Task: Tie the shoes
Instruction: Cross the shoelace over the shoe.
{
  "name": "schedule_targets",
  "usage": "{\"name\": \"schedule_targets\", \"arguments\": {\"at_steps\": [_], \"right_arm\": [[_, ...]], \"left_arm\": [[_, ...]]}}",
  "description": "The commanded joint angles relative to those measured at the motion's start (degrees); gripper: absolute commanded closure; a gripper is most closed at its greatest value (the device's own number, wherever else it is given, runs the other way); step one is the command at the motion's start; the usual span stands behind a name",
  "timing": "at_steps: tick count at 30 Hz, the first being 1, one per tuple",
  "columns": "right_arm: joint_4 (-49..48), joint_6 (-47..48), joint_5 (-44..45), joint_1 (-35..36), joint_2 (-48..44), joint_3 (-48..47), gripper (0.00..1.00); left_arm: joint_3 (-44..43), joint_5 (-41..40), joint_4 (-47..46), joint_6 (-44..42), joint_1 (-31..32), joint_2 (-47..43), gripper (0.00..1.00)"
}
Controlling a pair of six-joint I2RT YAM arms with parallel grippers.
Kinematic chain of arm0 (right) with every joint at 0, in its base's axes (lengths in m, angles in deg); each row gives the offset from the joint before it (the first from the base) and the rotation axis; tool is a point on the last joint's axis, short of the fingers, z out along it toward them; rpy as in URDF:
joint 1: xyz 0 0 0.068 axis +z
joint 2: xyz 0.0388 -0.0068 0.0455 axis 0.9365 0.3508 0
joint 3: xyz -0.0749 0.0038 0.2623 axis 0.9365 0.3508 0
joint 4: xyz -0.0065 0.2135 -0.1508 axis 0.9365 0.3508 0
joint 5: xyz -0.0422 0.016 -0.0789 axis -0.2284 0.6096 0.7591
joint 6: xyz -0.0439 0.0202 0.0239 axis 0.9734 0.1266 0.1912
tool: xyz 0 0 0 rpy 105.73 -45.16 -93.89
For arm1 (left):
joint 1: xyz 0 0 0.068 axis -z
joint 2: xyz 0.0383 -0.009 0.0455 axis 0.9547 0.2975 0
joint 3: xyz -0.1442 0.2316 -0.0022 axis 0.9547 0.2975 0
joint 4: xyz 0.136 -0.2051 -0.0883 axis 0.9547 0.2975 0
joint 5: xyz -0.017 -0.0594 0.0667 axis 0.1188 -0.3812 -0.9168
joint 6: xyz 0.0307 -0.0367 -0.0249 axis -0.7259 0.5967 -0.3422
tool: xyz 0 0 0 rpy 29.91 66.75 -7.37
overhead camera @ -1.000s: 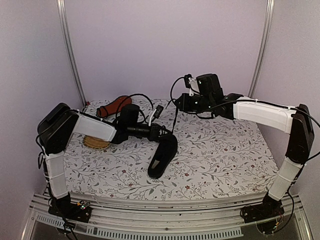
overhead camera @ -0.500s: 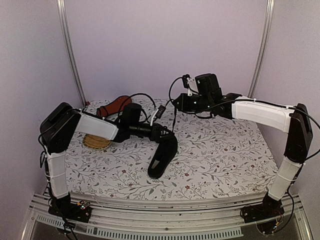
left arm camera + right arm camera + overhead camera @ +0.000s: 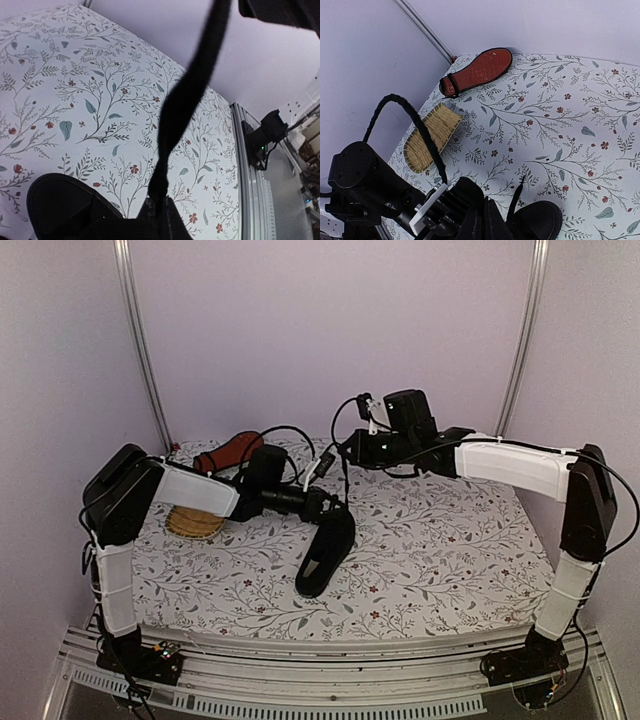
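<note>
While pinching a thin black lace (image 3: 346,475) in the left pincer (image 3: 333,506), just right of the yellow mat (image 3: 193,523), grips the same lace higher up with the right pincer (image 3: 350,445), pressed together above and farther right of the mat. Holds it stretched nearly upright between the two. Has the near shoe (image 3: 328,558) standing on its sole on the tabletop (image 3: 450,540), right of the mat and nearer. Has the far shoe (image 3: 228,452) lying on its side behind the mat, apart from it, orange sole showing.

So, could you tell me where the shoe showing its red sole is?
In the top view, that shoe lies at the far left of the table, just beyond the woven mat.
</note>
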Motion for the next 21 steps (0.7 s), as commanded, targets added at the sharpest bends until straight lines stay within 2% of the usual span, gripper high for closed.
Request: {"name": "schedule_targets", "arguments": {"at_steps": [1,7,10,14,21], "right_arm": [[-2.0,-0.5,-4.2,-0.3,2.6,-2.6,0.98],[-2.9,-1.1,-9.5,-0.2,5.4,-4.2,0.98],[-3.6,-2.0,-10.8,-0.1,6.2,-4.4,0.98],[-4.2,-2.5,-11.0,0.2,5.9,-4.5,0.98],[-3.6,-3.0,-11.0,0.5,5.2,-4.5,0.98]], "left_arm": [[0.7,0.5,2.2,-2.8,0.3,-1.0,1.0],[4.7,1.1,2.2,-4.4,0.3,-3.7,1.0],[6.8,-1.3,1.5,-4.3,0.3,-6.2,1.0],[7.6,-4.2,0.9,-3.8,0.2,-6.9,0.85],[4.9,-4.7,0.2,-3.3,0.3,-5.5,0.71]]}}
